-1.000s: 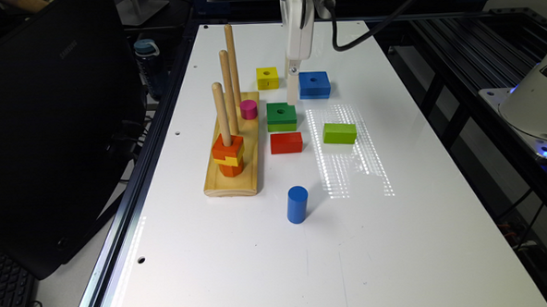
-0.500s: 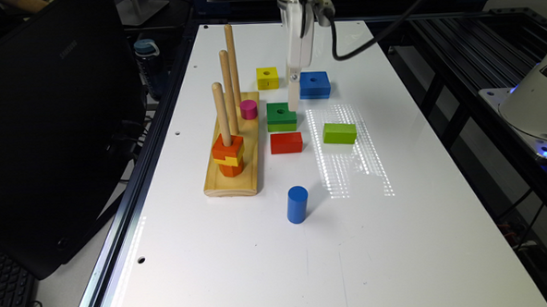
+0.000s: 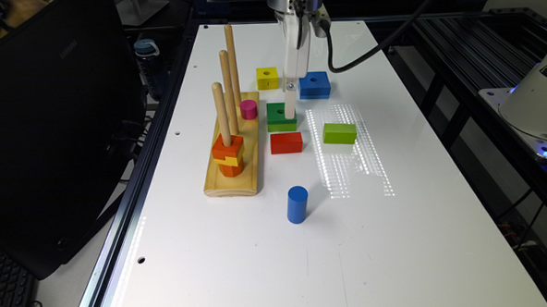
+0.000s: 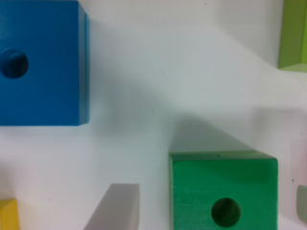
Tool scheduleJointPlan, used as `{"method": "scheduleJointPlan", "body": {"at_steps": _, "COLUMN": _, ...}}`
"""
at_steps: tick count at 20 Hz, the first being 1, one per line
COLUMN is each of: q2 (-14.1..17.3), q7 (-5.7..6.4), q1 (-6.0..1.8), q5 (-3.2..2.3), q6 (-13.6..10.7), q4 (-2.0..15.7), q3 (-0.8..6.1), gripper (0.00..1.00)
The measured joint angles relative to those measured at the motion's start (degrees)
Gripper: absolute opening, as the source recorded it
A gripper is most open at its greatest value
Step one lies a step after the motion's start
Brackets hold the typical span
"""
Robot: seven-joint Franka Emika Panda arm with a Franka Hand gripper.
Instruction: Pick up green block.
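Your tool (image 3: 290,107) has come down since half a second ago and a second ago: its white finger now hangs low over the right edge of the green block (image 3: 281,117), where before it stood higher and farther back, between the yellow block (image 3: 268,78) and the blue block (image 3: 314,85).

The green block itself has not shifted. It sits flat on the white tabletop (image 3: 397,240), dark green above, lime below, with its round hole facing up. The red block (image 3: 286,142) lies just near of it. The magenta cylinder (image 3: 248,109) is to its left in the exterior view. The solid lime-green block (image 3: 339,133) lies off to its right.

In the wrist view you see the green block (image 4: 223,191) from above, with one grey finger (image 4: 113,207) on one side of it and a sliver of the other finger (image 4: 301,201) at the far side. The fingers are spread apart and the block lies between them. Neither finger clearly touches it.

The peg board (image 3: 232,160) with its three upright pegs, the orange and yellow pieces (image 3: 227,154) stacked on the nearest peg, and the upright blue cylinder (image 3: 297,204) are where they were.
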Motion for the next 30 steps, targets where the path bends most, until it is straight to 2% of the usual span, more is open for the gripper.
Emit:
{"method": "scheduleJointPlan", "body": {"at_steps": 11, "q2": 0.0, "q7": 0.04, "q1": -0.01, "q5": 0.00, "q6": 0.0, "q4": 0.12, "q3": 0.01, "gripper": 1.00}}
{"method": "scheduleJointPlan", "body": {"at_steps": 17, "q2": 0.9, "q7": 0.23, "q1": 0.00, "q5": -0.01, "q6": 0.0, "q4": 1.33, "q3": 0.25, "gripper": 1.00}}
{"method": "scheduleJointPlan", "body": {"at_steps": 25, "q2": 1.4, "q7": 0.25, "q1": 0.00, "q5": -0.01, "q6": 0.0, "q4": 1.59, "q3": 0.26, "gripper": 1.00}}
{"method": "scheduleJointPlan", "body": {"at_steps": 29, "q2": 3.6, "q7": 0.25, "q1": -0.01, "q5": -0.10, "q6": 1.5, "q4": 1.73, "q3": 0.25, "gripper": 1.00}}
{"method": "scheduleJointPlan", "body": {"at_steps": 30, "q2": 5.1, "q7": 0.25, "q1": -0.02, "q5": -0.16, "q6": 2.6, "q4": 2.15, "q3": 0.23, "gripper": 1.00}}
